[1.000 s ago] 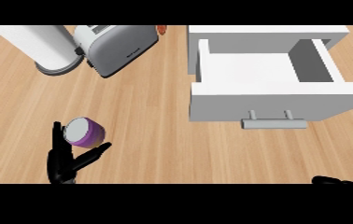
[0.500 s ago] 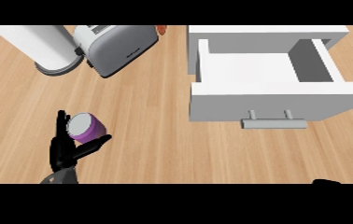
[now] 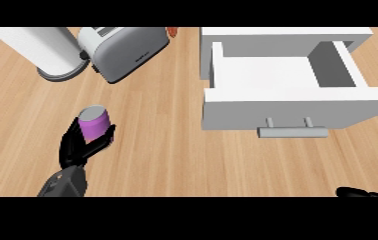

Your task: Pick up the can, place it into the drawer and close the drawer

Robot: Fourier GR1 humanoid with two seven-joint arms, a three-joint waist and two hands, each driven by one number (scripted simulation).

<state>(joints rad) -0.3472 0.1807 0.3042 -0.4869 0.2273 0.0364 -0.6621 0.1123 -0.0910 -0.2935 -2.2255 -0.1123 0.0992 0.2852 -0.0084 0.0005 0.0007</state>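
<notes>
A purple can [image 3: 94, 123] with a grey top sits in my left hand [image 3: 77, 148] at the lower left of the head view. The fingers run up its left side and the thumb curls round its right side; the can leans a little. To the right, a white drawer [image 3: 221, 69] stands pulled open with nothing inside, its front panel [image 3: 244, 111] and grey handle [image 3: 293, 132] facing me. Only a dark sliver of my right hand [image 3: 356, 192] shows at the lower right edge.
A silver toaster [image 3: 122, 49] stands at the back left, and a white cylinder on a grey base [image 3: 44, 51] stands beside it. Something small and orange [image 3: 172, 31] peeks out behind the toaster. Bare wooden counter [image 3: 170, 149] lies between the can and the drawer.
My left hand has wrapped round the can, and the can has moved up the view with it. The drawer has not moved.
</notes>
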